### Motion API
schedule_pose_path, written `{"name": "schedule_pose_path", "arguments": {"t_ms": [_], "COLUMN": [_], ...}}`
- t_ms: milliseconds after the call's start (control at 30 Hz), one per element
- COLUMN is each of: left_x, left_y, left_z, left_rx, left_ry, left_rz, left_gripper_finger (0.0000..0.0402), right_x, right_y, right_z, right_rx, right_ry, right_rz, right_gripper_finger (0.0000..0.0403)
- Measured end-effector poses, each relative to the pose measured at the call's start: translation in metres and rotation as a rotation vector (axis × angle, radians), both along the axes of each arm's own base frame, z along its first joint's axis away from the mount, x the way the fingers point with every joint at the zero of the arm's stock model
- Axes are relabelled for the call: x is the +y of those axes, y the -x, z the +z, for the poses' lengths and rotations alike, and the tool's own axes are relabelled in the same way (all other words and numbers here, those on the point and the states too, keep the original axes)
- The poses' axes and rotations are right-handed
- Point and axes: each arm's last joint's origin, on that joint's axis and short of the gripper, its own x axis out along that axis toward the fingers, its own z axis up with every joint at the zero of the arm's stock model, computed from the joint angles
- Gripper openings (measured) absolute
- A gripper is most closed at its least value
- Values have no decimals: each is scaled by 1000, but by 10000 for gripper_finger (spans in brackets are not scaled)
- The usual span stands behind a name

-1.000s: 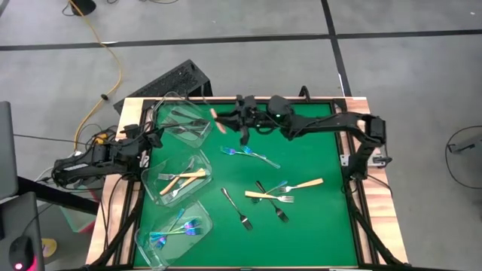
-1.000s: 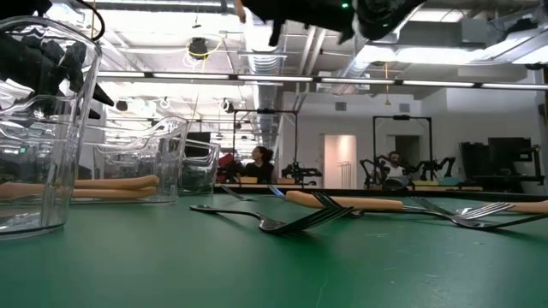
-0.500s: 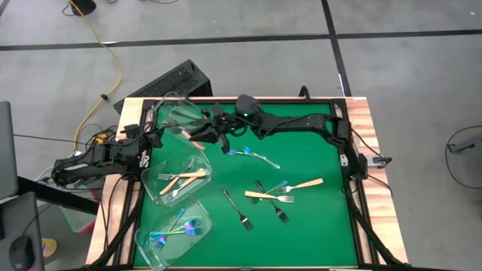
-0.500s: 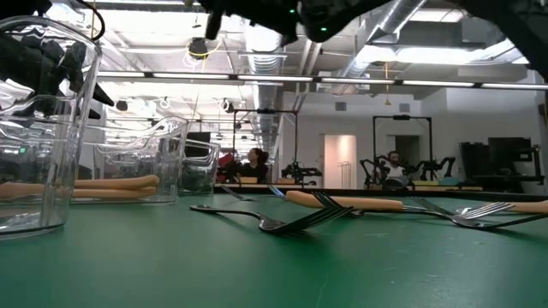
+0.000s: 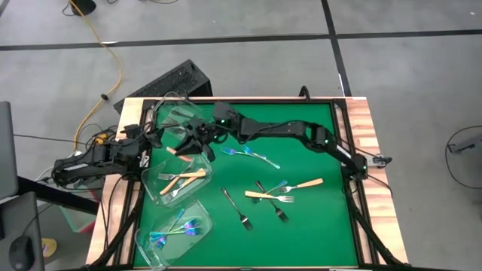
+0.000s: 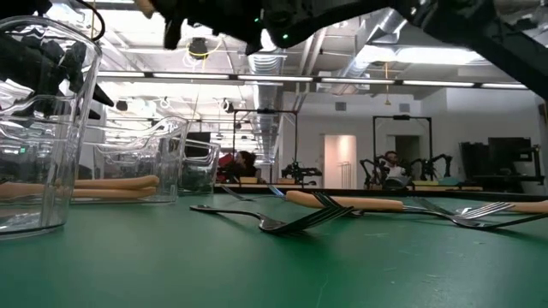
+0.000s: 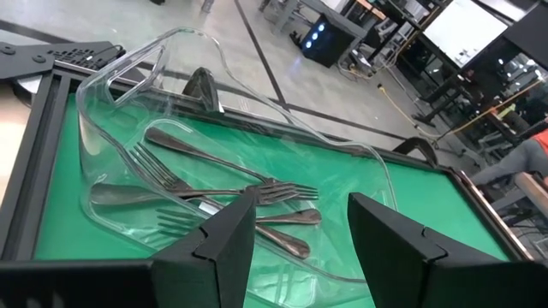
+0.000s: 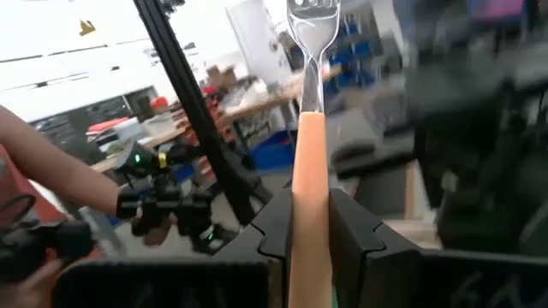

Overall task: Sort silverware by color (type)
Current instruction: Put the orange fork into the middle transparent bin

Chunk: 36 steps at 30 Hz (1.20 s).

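The right gripper [image 5: 187, 144], clamped on a cream-tan-handled metal fork [image 8: 308, 162], hangs above the middle clear plastic tub [image 5: 154, 181], while the left gripper [image 7: 295, 244], fingers apart, faces the far tub's dark silver-grey forks [image 7: 214, 192].

You are working in a robotics lab or workshop, not a home. The low view shows an open ceiling with exposed ducts and pipes [image 6: 282, 51] and long strip lights, white walls with a doorway [image 6: 340, 158], and further robot arm rigs [image 6: 402, 167] on benches across the room, where a seated person [image 6: 247, 162] works. From above you see a bare concrete floor [image 5: 407, 83] marked with dark lines and a yellow cable [image 5: 113, 68] trailing beside the green-topped table [image 5: 301, 218].
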Motion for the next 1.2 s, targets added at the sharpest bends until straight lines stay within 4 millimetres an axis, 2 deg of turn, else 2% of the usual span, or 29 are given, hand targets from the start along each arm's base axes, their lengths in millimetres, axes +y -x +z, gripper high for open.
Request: {"name": "schedule_pose_path", "arguments": {"t_ms": [233, 500, 767, 900, 1200], "left_x": [0, 0, 0, 0, 0], "left_y": [0, 0, 0, 0, 0], "left_z": [0, 0, 0, 0, 0], "left_rx": [2, 5, 5, 5, 5], "left_ry": [1, -4, -4, -4, -4], "left_rz": [0, 7, 8, 7, 8], "left_gripper_finger": [172, 172, 172, 172, 172], "right_x": [8, 8, -4, 1, 8], "right_y": [-17, -16, -14, -14, -14], "right_z": [-29, -35, -49, -57, -57], "right_rx": [86, 136, 245, 290, 252], "right_ry": [-68, -54, -33, 3, 46], "right_rz": [59, 129, 146, 159, 191], "right_gripper_finger": [61, 61, 61, 61, 61]}}
